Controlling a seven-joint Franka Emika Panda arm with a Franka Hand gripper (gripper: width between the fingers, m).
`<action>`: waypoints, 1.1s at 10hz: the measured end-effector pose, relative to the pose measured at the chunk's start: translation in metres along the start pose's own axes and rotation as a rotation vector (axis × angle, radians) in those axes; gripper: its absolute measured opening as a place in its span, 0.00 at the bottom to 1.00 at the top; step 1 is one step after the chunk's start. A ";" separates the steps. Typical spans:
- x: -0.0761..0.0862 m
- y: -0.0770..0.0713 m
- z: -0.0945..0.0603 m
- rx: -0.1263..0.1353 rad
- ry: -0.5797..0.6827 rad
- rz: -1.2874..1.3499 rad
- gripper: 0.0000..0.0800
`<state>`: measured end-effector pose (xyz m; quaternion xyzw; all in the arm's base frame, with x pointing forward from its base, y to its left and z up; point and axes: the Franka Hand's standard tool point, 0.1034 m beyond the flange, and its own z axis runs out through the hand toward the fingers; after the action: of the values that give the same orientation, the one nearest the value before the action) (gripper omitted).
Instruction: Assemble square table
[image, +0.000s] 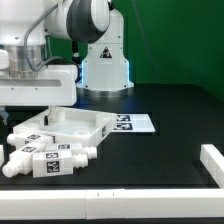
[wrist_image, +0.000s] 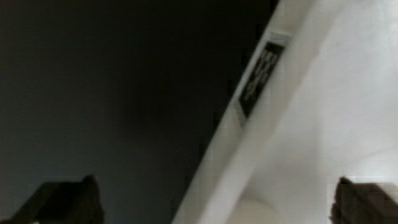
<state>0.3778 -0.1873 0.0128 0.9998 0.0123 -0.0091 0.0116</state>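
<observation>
The square table's white slab (image: 82, 124) lies on the black table at the exterior view's left, rim up. Four chunky white legs (image: 52, 163) with black-and-white tags lie in front of it and to its left. My gripper (image: 38, 100) hangs over the slab's left end, its fingers hard to make out there. In the wrist view the gripper (wrist_image: 217, 205) is open; both dark fingertips (wrist_image: 64, 202) stand wide apart. The slab's tagged side wall (wrist_image: 267, 75) runs slantwise between them, touching neither. Nothing is held.
The marker board (image: 133, 123) lies flat just to the exterior view's right of the slab. A long white bar (image: 120, 199) runs along the table's front edge and turns up at the right (image: 211, 164). The robot's base (image: 104, 62) stands behind.
</observation>
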 end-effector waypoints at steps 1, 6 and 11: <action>0.000 0.000 0.003 0.000 -0.005 -0.002 0.81; 0.000 0.000 0.003 0.001 -0.005 -0.004 0.27; 0.005 -0.008 -0.003 0.010 -0.007 0.014 0.07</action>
<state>0.3822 -0.1795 0.0158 0.9999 0.0055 -0.0125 0.0070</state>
